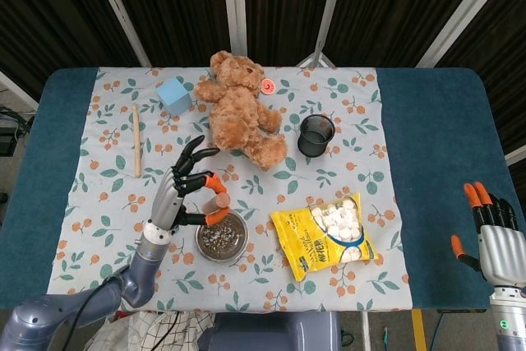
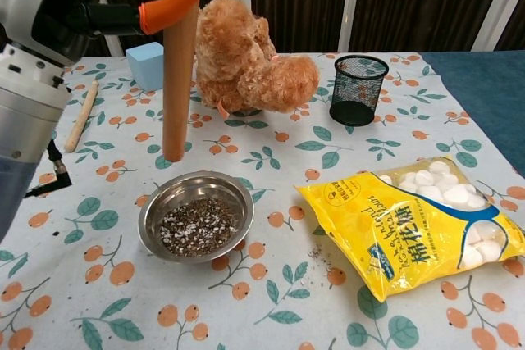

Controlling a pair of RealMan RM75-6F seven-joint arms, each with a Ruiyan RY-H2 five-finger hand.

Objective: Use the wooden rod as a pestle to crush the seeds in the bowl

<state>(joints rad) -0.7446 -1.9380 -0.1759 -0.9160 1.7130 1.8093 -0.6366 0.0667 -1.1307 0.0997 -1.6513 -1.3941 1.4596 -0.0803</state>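
Left robot hand [image 1: 182, 189] clamped on the wooden rod [image 2: 179, 63], upright, lower end clear above the far-left rim of the bowl [image 2: 238, 198]. Seeds [image 2: 197, 226] heaped inside the bowl, near the counter's [image 1: 427, 162] front edge. Right robot hand [image 1: 493, 240] off at the near right, fingers apart, holding nothing. Yellow snack bag [image 2: 418, 231] lying right of the bowl.

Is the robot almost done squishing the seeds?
Yes. The seeds in the bowl look broken and speckled, with crumbs on the cloth nearby. The left hand holds the rod upright, its tip above the bowl, off the seeds. The pounding looks finished. The right hand is idle.
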